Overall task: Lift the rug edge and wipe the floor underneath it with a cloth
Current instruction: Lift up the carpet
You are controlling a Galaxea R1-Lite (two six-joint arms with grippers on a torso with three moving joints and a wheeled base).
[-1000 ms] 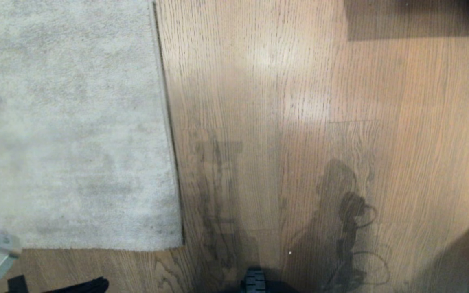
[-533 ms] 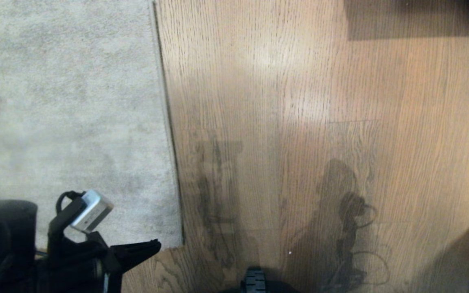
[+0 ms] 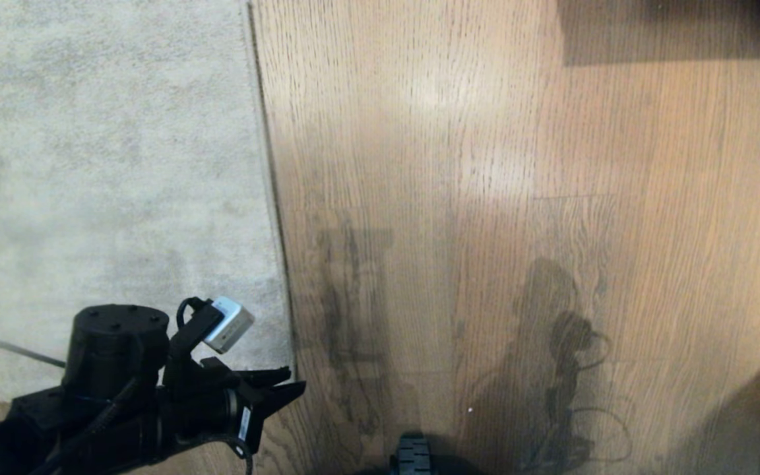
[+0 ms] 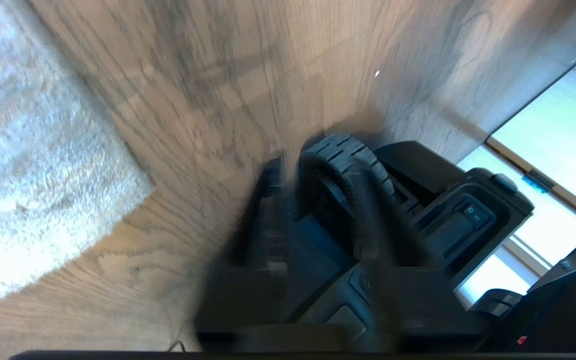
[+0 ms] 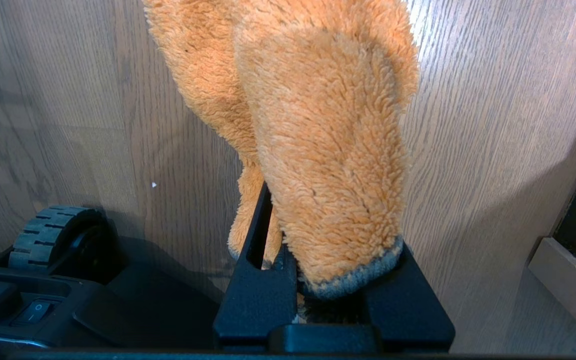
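Head view: left gripper (image 3: 284,386) is coming in further than half a second back, now sitting at the rug edge (image 3: 273,198) near corner, fingers slightly parted, holding nothing. Rug lying flat on the floor (image 3: 485,165).
Left wrist: blurred, jaws gapped, empty.
Right wrist: right gripper (image 5: 318,280) is clamping the cloth (image 5: 318,125), away from rug.
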